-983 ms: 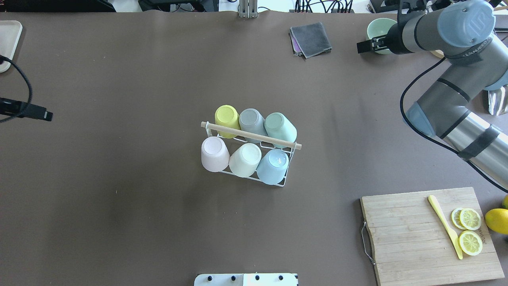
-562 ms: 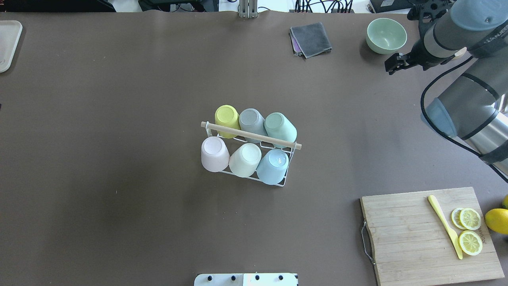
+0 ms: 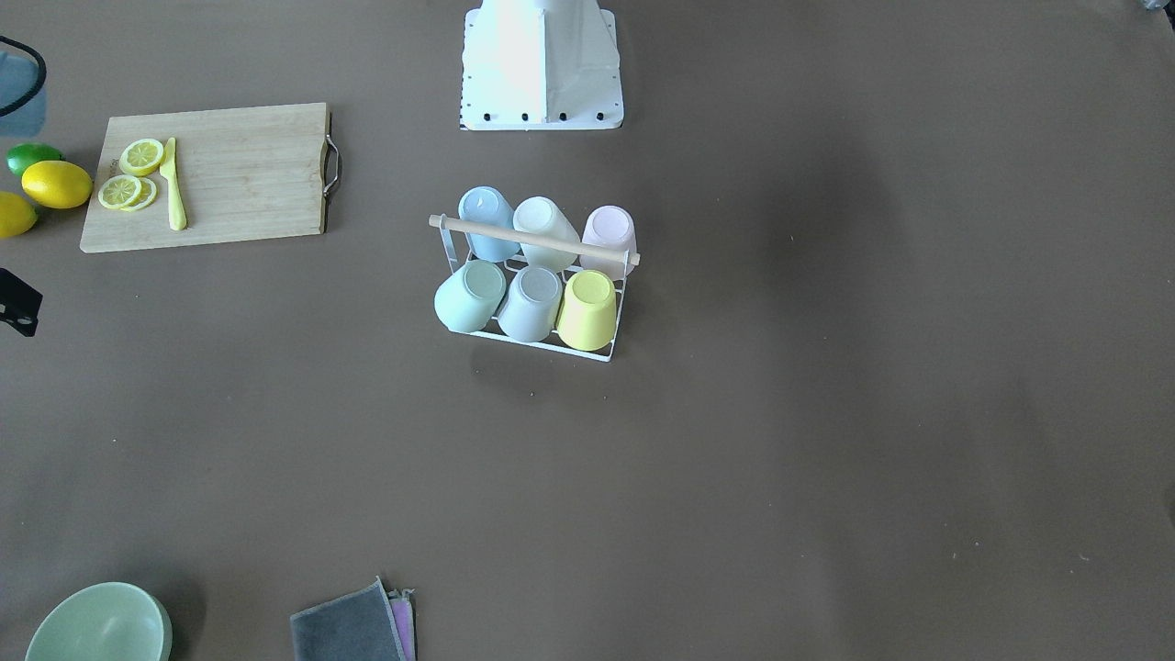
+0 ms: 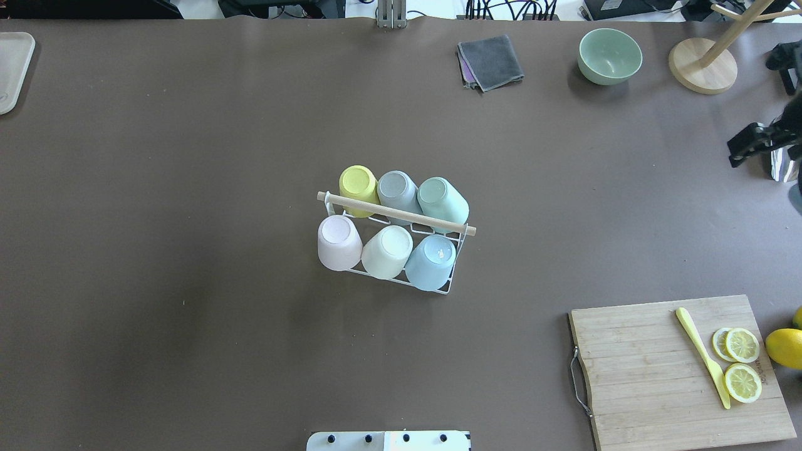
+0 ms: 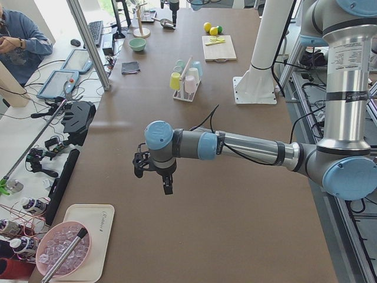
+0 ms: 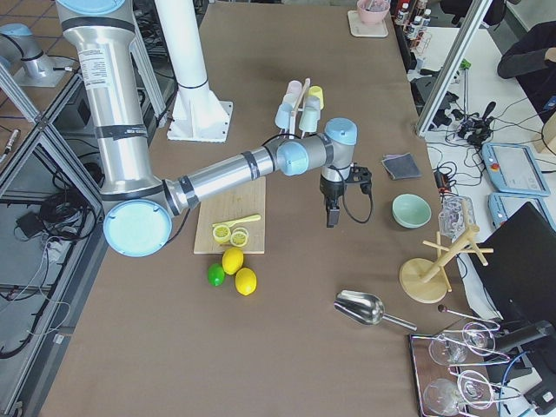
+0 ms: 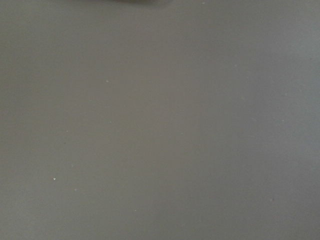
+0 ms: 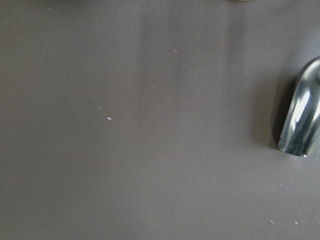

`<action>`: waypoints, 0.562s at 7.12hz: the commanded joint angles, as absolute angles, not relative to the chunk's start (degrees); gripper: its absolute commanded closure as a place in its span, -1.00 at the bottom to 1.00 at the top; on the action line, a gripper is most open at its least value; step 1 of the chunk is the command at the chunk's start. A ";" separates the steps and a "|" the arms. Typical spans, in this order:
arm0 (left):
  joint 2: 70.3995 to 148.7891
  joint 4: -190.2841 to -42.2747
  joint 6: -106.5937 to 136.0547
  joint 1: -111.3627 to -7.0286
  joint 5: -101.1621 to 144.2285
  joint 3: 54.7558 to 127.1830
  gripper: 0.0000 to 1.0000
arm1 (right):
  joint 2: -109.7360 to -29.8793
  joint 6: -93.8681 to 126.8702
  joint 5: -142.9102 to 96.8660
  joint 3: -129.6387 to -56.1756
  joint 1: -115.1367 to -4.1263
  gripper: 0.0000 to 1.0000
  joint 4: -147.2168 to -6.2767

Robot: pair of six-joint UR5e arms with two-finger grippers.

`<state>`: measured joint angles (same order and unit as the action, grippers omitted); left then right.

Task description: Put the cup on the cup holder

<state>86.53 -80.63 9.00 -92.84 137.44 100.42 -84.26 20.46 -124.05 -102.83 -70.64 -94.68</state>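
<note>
The cup holder (image 4: 401,214), a white wire rack with a wooden rod handle, stands mid-table. It also shows in the front view (image 3: 532,240). Six cups sit upside down on it: yellow (image 4: 358,183), grey (image 4: 395,186), mint (image 4: 438,194), pink (image 4: 338,239), cream (image 4: 388,248) and blue (image 4: 432,258). My right gripper (image 4: 745,147) is at the table's right edge, far from the rack; it is open and holds nothing. My left gripper (image 5: 165,184) shows only in the exterior left view, over bare table far from the rack; I cannot tell whether it is open or shut.
A bamboo cutting board (image 4: 639,369) with a yellow knife and lemon slices lies front right, with lemons beside it. A green bowl (image 4: 609,55), a grey cloth (image 4: 490,61) and a wooden stand (image 4: 702,66) are at the back right. A metal scoop (image 8: 300,120) lies below the right wrist.
My right arm has pulled back from beside the green bowl to the table's right edge. My left gripper has left the overhead view at the left edge. The rack and cups have not moved.
</note>
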 commanded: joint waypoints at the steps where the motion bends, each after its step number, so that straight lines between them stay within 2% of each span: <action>1: 85.26 -79.36 8.09 -97.37 137.29 98.27 -0.97 | -89.72 4.29 -129.88 -97.33 -81.86 -1.00 -94.66; 3: 85.08 -79.37 8.44 -97.38 137.72 96.94 -0.97 | -89.82 2.72 -135.94 -88.55 -90.40 -1.00 -94.57; 4: 85.51 -79.80 8.00 -97.21 136.25 97.03 -0.97 | -89.82 2.90 -137.79 -86.68 -91.92 -1.00 -94.48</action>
<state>85.27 -79.47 8.31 -97.27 137.28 97.15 -89.69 3.27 -135.01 -90.08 -88.80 -94.57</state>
